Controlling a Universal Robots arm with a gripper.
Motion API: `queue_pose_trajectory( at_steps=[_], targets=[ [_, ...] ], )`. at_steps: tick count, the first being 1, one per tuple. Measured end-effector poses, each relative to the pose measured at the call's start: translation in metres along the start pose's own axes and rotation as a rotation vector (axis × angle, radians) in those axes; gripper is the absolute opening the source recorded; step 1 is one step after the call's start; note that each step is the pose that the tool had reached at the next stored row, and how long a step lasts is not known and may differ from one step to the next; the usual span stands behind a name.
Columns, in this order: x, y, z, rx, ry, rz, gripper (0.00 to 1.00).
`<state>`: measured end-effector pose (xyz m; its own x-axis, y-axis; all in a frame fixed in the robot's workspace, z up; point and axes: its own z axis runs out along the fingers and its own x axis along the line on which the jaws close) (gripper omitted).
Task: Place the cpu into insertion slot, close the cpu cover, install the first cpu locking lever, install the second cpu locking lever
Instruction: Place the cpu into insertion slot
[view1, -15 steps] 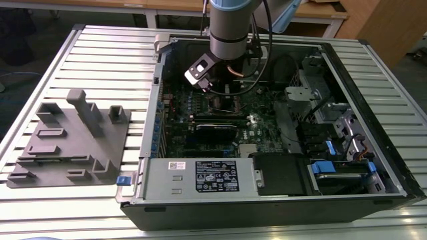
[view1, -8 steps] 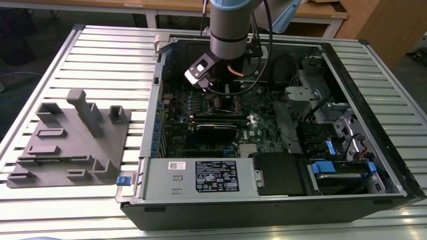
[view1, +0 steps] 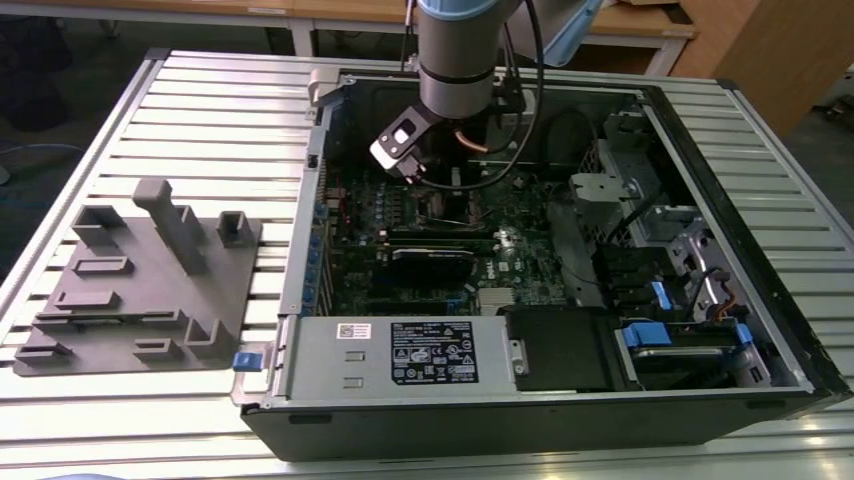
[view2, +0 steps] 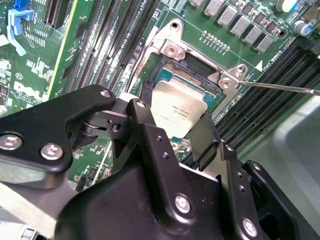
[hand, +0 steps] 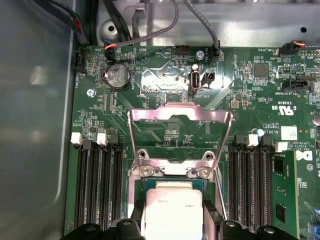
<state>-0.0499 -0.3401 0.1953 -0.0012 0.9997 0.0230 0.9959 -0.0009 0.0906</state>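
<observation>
My jaws: matt black angular links with silver screw heads. My gripper (view2: 173, 124) is clamped on the cpu (view2: 178, 107), with my fingers (view2: 145, 125) pressing on two opposite edges.
Cpu: a small flat square with a dull silver-grey top carrying faint print, and a teal-green border around it. It lies between my fingertips.
Cpu's place: at the insertion slot (view2: 191, 66), over its dark centre. I cannot tell whether it is fully seated.
Insertion slot: square and dark inside, with a bright stamped-metal rim and round screws at its corners.
Cpu cover (hand: 180, 114): a thin silver frame with a large window, swung open on its hinge at one edge of the slot and clear of my jaws.
Thin steel rod (view2: 280, 87): straight and bare, just beside the slot.
Around me: the green motherboard (hand: 250, 100) sits inside a black computer case (view1: 534, 425) on a slatted metal table (view1: 200, 100).
</observation>
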Motion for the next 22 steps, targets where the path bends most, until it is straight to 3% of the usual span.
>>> queue_pose_trajectory(
  at_steps=[22],
  targets=[
    [-0.0001,-0.0047,0.0016,-0.0069,-0.0015,0.012,0.54]
  ],
)
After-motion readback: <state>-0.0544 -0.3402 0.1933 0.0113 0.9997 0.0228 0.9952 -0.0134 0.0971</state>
